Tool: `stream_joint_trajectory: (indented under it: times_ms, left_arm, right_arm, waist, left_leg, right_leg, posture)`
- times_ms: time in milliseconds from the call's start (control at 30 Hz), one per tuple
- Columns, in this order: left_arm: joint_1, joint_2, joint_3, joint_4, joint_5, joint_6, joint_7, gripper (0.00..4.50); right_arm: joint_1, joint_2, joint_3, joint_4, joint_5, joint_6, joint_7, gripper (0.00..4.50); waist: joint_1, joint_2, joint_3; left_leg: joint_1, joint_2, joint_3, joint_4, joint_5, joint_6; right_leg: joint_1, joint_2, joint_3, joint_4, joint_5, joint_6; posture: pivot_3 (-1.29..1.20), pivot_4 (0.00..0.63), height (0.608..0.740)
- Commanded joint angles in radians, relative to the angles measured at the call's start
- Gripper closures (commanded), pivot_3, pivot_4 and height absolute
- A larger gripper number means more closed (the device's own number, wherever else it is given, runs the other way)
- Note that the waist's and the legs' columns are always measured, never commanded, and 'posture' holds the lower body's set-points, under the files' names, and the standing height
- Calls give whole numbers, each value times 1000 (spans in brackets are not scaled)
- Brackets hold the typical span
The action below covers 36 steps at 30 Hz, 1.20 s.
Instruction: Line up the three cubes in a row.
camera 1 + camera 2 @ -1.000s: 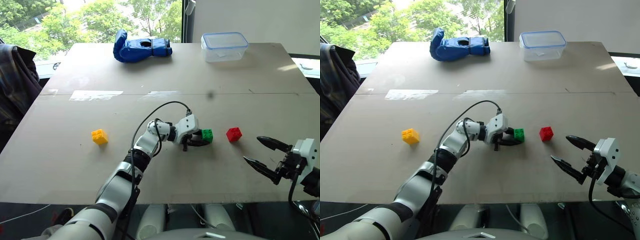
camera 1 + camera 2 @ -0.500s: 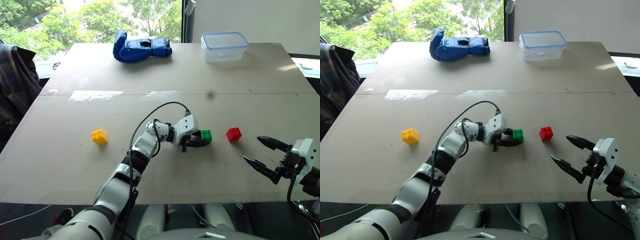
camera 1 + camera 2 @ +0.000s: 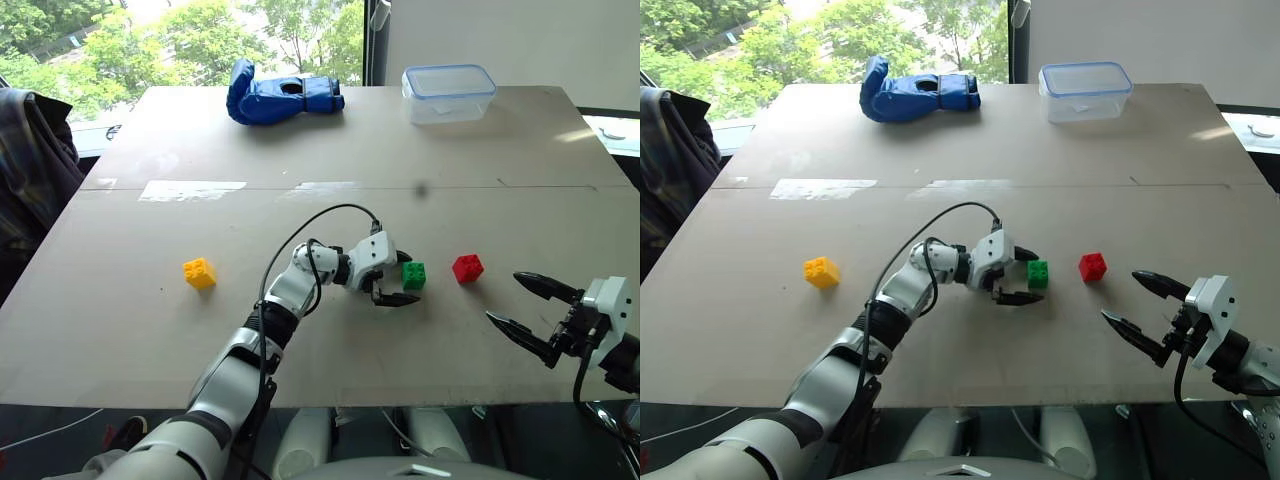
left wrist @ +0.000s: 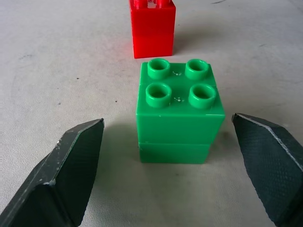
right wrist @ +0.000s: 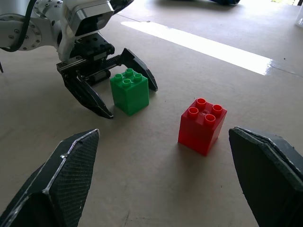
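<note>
Left wrist view: my left gripper [image 4: 170,175] stands apart around the green cube [image 4: 178,113], red cube [image 4: 152,27] just beyond. Yellow cube [image 3: 199,273] sits well to the left, unplaced; right gripper [image 3: 530,312] idle, spread.

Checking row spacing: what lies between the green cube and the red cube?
Nothing: bare tabletop separates the green cube from the red cube, as the right wrist view shows.

Both grippers [image 3: 399,279] [image 3: 519,303] spread wide.
</note>
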<state>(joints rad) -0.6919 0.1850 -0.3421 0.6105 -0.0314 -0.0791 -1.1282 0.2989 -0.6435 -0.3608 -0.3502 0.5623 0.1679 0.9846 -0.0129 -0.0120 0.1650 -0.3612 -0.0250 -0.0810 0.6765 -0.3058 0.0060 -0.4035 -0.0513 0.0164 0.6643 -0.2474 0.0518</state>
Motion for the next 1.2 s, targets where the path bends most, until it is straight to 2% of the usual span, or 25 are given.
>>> stream_joint_trajectory:
  times_ms: [33,900,1200]
  left_arm:
    - [3,2,17,16,10,-11,31,51]
    - [10,-25,25,33,10,-30,97,51]
    - [27,-6,27,-27,-21,-23,42,51]
  right_arm:
    - [-4,4,-4,-16,10,-21,5,0]
    - [-8,10,12,4,-5,-44,13,0]
    - [-6,6,14,6,-1,-49,18,0]
  waist:
    - [0,0,0]
    - [2,1,0]
    - [1,1,0]
  left_leg:
    - [0,0,0,0,0,0]
    - [0,0,0,0,0,0]
    - [0,0,0,0,0,0]
  right_leg:
    - [0,0,0,0,0,0]
    - [0,0,0,0,0,0]
    - [0,0,0,0,0,0]
  posture:
    - [0,150,740]
    - [0,150,740]
    - [0,150,740]
